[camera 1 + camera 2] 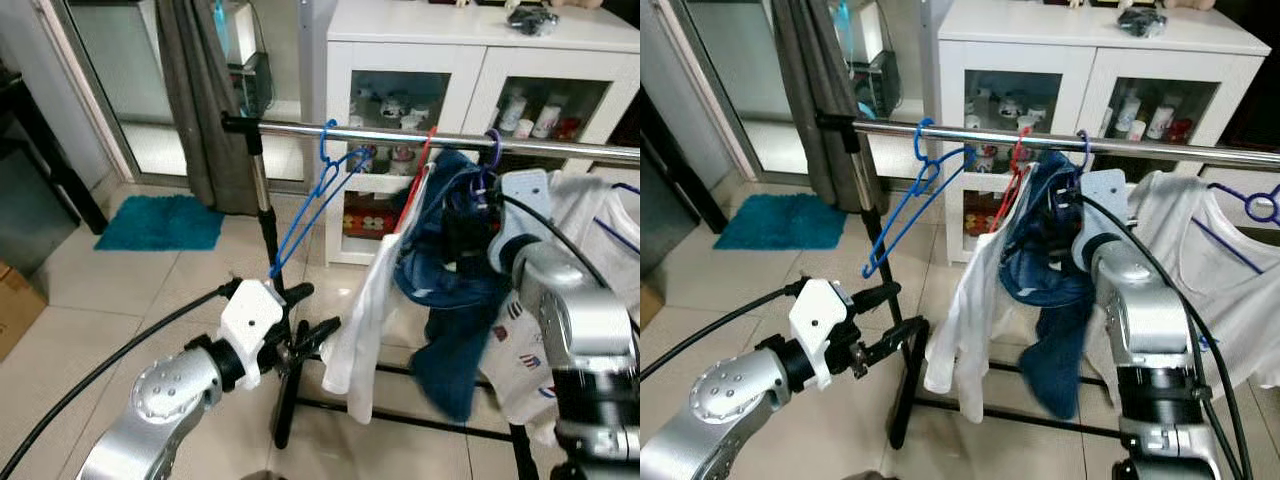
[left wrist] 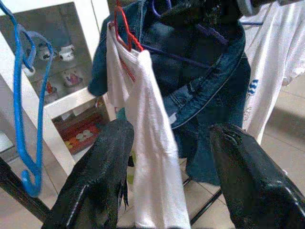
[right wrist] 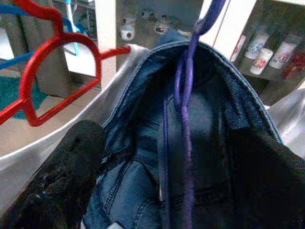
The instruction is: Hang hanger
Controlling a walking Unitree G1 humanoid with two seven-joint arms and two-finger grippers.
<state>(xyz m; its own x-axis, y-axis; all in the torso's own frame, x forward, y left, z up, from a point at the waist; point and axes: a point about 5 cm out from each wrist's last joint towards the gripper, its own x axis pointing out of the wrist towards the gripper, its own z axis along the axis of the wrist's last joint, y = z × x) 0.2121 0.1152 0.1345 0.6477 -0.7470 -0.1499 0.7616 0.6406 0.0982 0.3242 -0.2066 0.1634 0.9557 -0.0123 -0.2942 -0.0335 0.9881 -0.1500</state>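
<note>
On chrome garment rail (image 1: pixel 420 135), purple plastic hanger (image 3: pixel 186 95) with blue denim garment (image 1: pixel 440 290) hooked at 1 o'clock. Right tool (image 3: pixel 167 157) fingers apart around it; judged release step. Next: withdraw clear. Left tool (image 2: pixel 167 176) apart, idle at 7 o'clock.

hangers: 4 (image 1: pixel 910 190) | garments: 3 (image 1: pixel 965 320) | rail: 1 (image 1: pixel 1200 152) | cabinet: 1 (image 1: pixel 1090 40) | mat: 1 (image 1: pixel 780 220)

- My left end effector (image 2: pixel 167 176) sits low, arm reaching forward, its black fingers (image 2: pixel 97 183) spread apart.
- My right end effector (image 3: pixel 176 176) is raised, forearm upright, fingers (image 3: pixel 66 171) parted.
</note>
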